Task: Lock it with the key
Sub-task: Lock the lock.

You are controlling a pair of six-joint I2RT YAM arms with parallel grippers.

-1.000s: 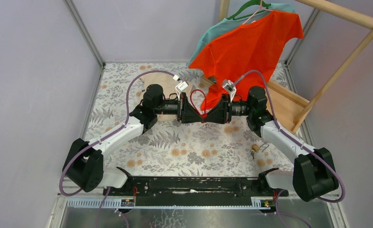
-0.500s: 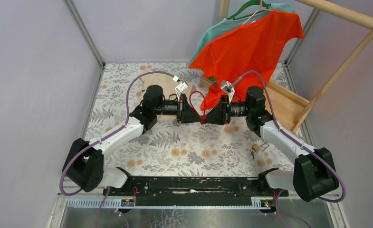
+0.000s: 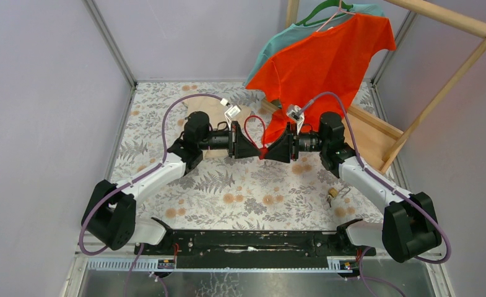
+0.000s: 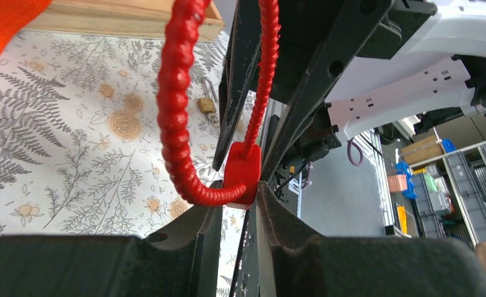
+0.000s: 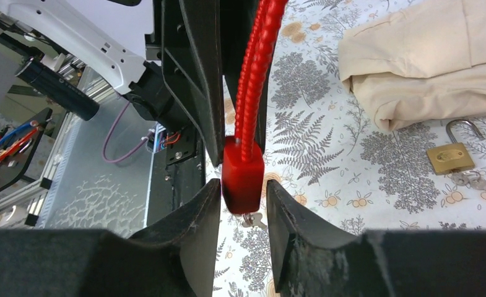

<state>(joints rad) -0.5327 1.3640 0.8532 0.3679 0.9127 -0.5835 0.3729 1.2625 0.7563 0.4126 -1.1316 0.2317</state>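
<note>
A red cable lock hangs above the table's middle, its block body (image 3: 263,151) (image 4: 241,170) (image 5: 243,175) low and its ribbed cable (image 3: 253,125) looped upward. My left gripper (image 3: 258,150) (image 4: 239,201) and right gripper (image 3: 269,151) (image 5: 243,185) meet tip to tip at the body. The left fingers close on the body's end, the cable resting on one finger. The right fingers flank the body with only slivers of gap. A small metal key (image 5: 251,218) sticks out of the body's underside.
A brass padlock with keys (image 3: 333,193) (image 5: 450,158) (image 4: 207,104) lies on the floral table at the right. A folded beige cloth (image 3: 210,110) (image 5: 426,55) lies behind the left arm. An orange shirt (image 3: 327,55) hangs on a wooden rack (image 3: 438,93) at the back right.
The grippers still show edge-on as narrow wedges. The left gripper has drawn slightly left, and the cable loop has swung up and left.
</note>
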